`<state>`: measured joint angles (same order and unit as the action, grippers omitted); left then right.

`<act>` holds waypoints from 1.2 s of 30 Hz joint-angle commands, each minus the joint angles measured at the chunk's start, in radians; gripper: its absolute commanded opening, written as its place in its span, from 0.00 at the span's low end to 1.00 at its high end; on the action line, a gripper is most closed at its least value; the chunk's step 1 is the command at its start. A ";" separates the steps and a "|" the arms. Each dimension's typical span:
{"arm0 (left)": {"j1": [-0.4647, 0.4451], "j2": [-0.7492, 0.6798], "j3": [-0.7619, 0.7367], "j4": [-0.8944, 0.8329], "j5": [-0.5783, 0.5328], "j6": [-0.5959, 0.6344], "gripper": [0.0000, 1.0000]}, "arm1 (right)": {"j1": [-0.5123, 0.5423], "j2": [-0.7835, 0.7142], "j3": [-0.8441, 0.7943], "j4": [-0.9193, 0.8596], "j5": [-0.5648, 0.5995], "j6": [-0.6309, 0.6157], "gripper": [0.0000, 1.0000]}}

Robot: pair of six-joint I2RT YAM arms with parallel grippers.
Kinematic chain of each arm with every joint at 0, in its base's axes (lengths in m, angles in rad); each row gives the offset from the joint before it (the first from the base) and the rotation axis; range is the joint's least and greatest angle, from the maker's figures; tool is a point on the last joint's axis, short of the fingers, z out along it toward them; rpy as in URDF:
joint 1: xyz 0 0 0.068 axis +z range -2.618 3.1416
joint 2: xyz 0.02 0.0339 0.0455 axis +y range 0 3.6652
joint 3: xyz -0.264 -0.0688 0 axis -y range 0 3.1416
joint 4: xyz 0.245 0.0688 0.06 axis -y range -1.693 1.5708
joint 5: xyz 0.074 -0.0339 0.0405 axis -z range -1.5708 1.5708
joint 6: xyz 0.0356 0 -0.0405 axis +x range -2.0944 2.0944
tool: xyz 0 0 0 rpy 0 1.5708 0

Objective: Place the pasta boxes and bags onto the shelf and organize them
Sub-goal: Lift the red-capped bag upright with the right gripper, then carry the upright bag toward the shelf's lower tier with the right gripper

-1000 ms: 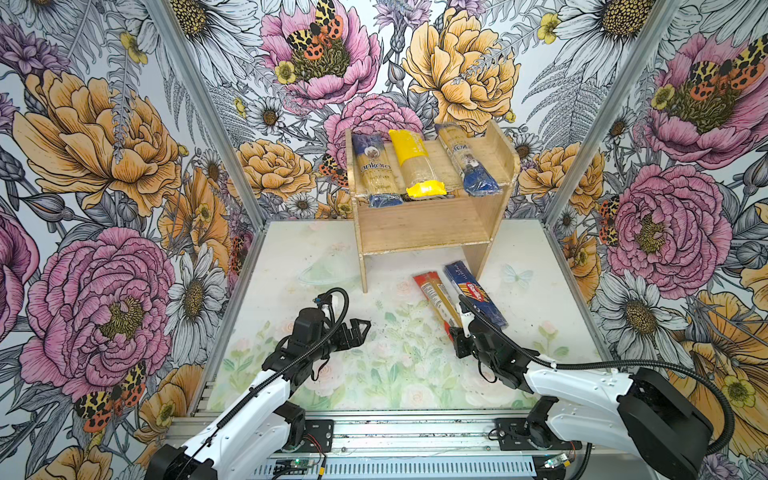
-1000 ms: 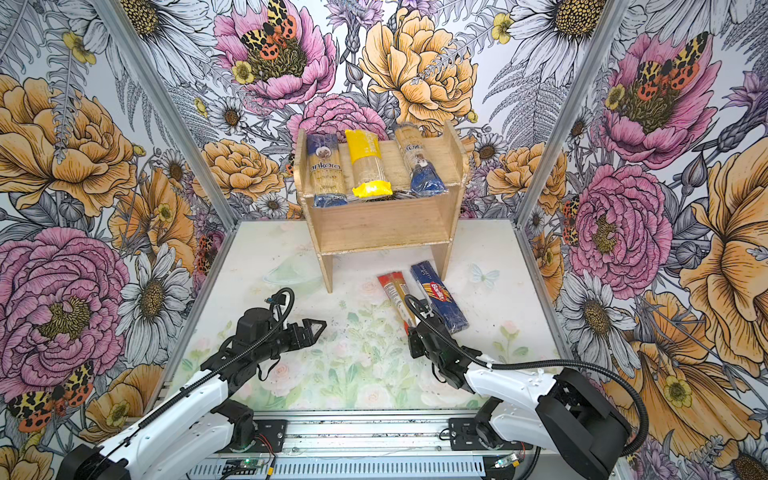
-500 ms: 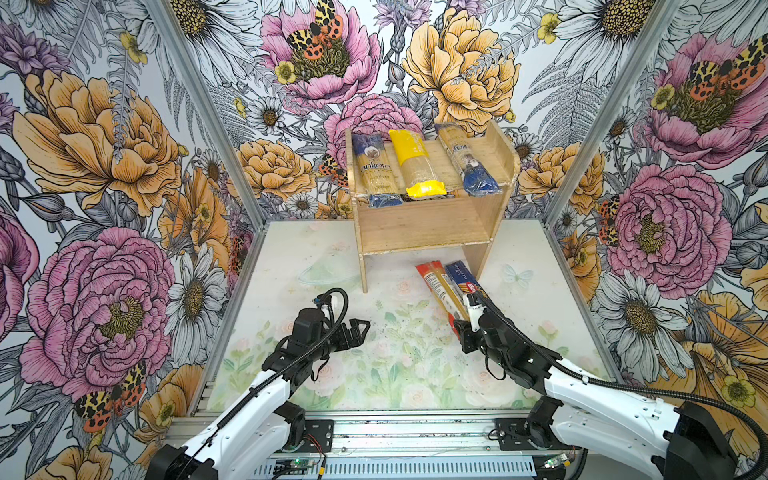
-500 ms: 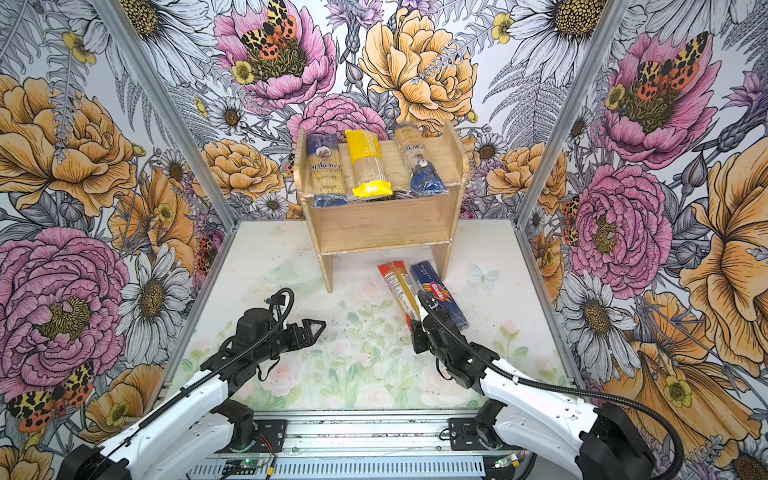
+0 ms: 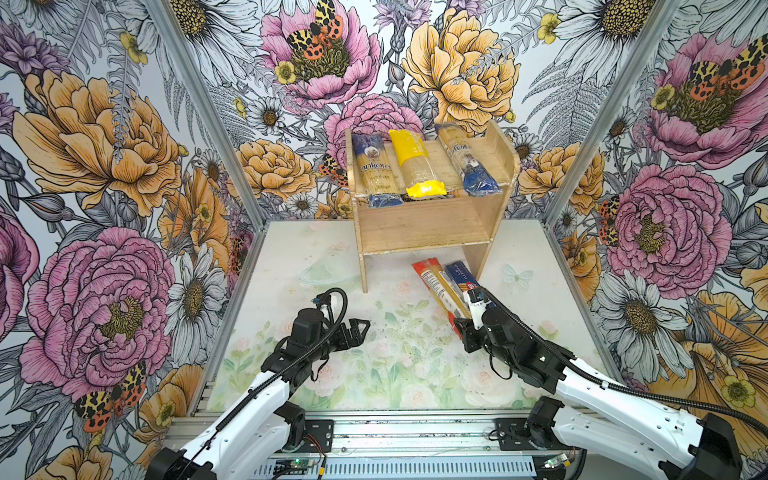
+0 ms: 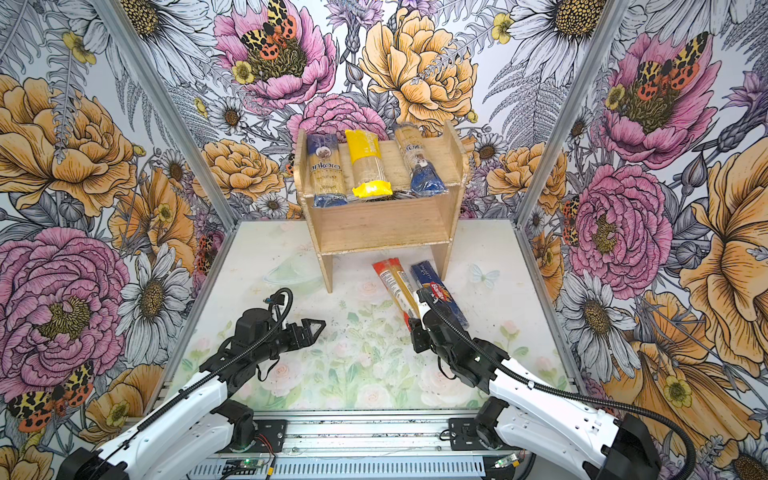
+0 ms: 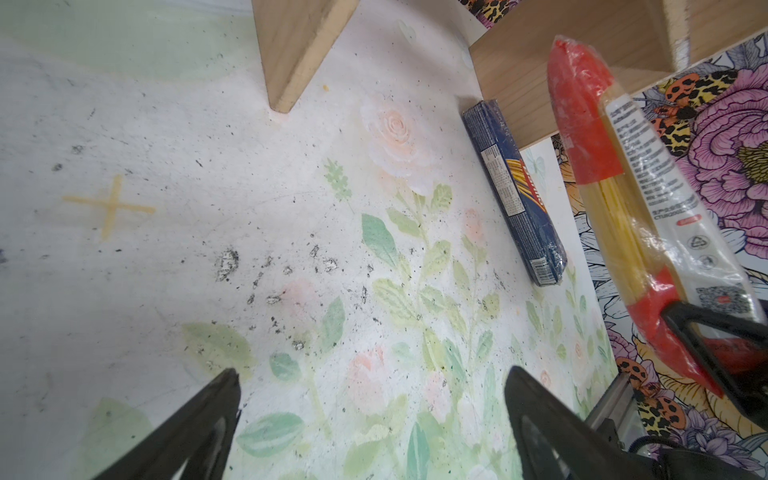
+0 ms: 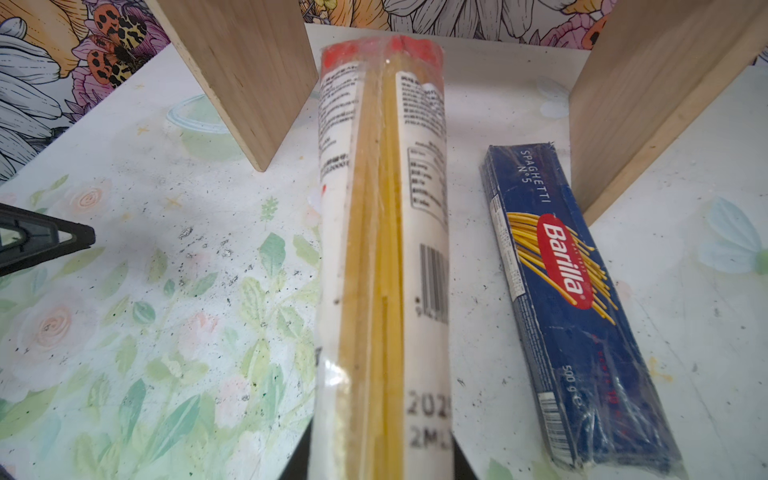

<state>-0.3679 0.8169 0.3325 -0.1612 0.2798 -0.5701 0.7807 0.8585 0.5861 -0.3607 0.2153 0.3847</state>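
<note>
Right of centre in both top views, my right gripper [image 5: 460,325] is clamped on the near end of the red-ended pack [image 5: 435,284], far end near the shelf [image 5: 415,228]. Step in hand, by my judgement: delivery; next, lift it onto the bare lower tier. Upper tier holds the "ankara" bag [image 5: 376,174], yellow-ended bag [image 5: 415,166] and slimmer blue-ended bag [image 5: 467,164].

Left wrist view, lower frame: my left gripper [image 7: 374,411] stands open, empty.

Right wrist view, right side: the dark blue pack [image 8: 573,299] lies on the table [image 8: 124,232], reading "Barilla", "SPAGHETTI N°5", "500 g".
</note>
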 commanded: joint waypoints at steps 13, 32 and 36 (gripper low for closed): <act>0.006 -0.003 -0.003 -0.004 0.010 0.013 0.99 | 0.066 -0.078 0.194 0.093 0.001 0.026 0.00; 0.007 0.008 -0.002 0.006 0.018 0.019 0.99 | 0.095 -0.005 0.316 0.079 0.059 0.021 0.00; 0.007 0.014 -0.003 0.015 0.021 0.018 0.99 | 0.100 0.041 0.364 0.079 0.097 0.008 0.00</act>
<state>-0.3679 0.8253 0.3325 -0.1604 0.2821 -0.5697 0.8742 0.8982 0.8463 -0.4622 0.2417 0.4095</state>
